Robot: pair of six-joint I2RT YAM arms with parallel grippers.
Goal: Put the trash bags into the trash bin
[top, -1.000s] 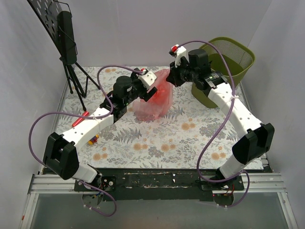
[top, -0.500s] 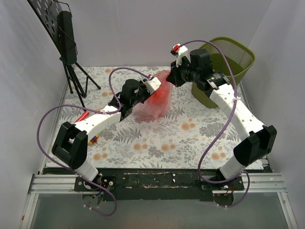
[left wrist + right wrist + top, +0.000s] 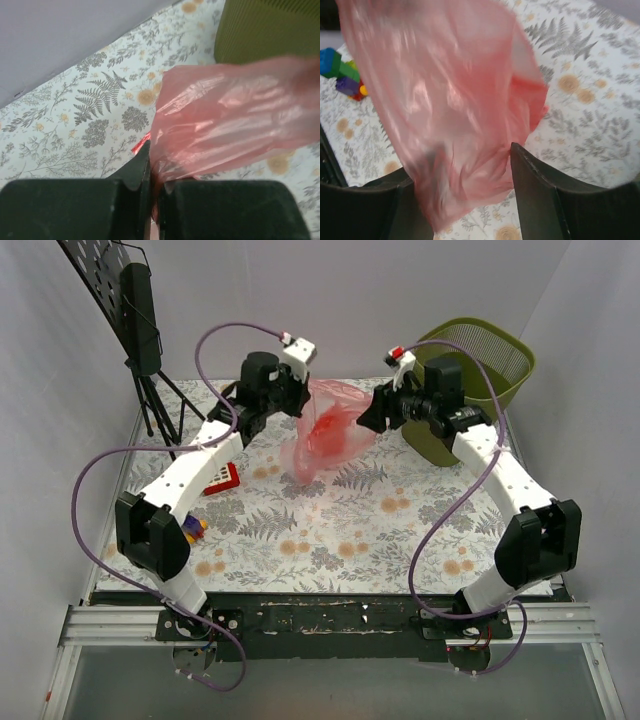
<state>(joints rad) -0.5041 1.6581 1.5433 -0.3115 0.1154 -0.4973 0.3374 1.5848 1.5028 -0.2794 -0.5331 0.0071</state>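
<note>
Left gripper [image 3: 152, 172] is shut tight on an edge of the red trash bag [image 3: 235, 115] and holds it up above the table [image 3: 330, 530]. Right gripper [image 3: 461, 160] has its fingers [image 3: 535, 190] apart; the bag hangs between them and does not look pinched. Over at the back right stands the green trash bin [image 3: 480, 350]. I think the bag should go high over the bin's rim, then be let go so all of it drops inside. Ferns and flowers cover the table. Toy blocks [image 3: 340, 70] and a flat red toy [image 3: 222, 478] lie on it, and a black stand [image 3: 140, 320] is at the back left by the white walls.
</note>
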